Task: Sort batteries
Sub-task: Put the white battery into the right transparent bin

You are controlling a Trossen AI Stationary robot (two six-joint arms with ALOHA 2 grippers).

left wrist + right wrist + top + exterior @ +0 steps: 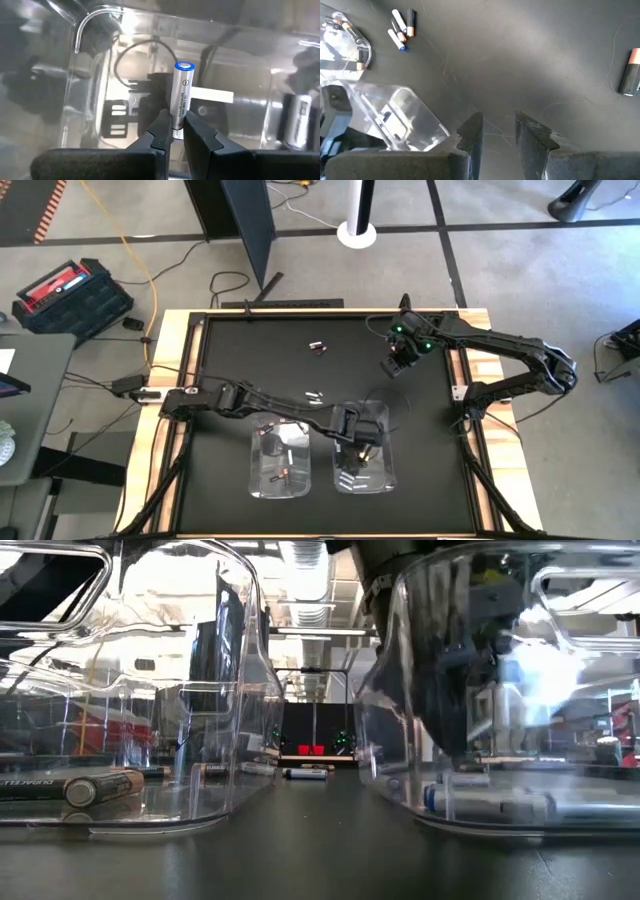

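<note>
Two clear bins stand near the table's front: the left bin (280, 462) holds dark batteries (70, 786), the right bin (362, 458) holds white ones (500, 802). My left gripper (365, 446) reaches down into the right bin, shut on a white battery with a blue-ringed tip (181, 92). My right gripper (398, 366) hovers open over bare table at the far right, nothing between its fingers (498, 122). Loose batteries lie on the table at mid (313, 394) and farther back (318, 346). My left gripper pinches the white battery's near end (177, 131) between its two fingertips. The fingers slant steeply down from above and lie along the battery, which sticks out past them, blue-ringed end leading, inside the right bin. Whether that end touches the bin floor, I cannot tell.
A further white battery (297, 120) lies in the right bin beside the held one. In the right wrist view a dark battery with a copper end (630, 74) lies on the black mat, and a small group of batteries (400, 27) lies beyond the bins. Wooden rails border the table.
</note>
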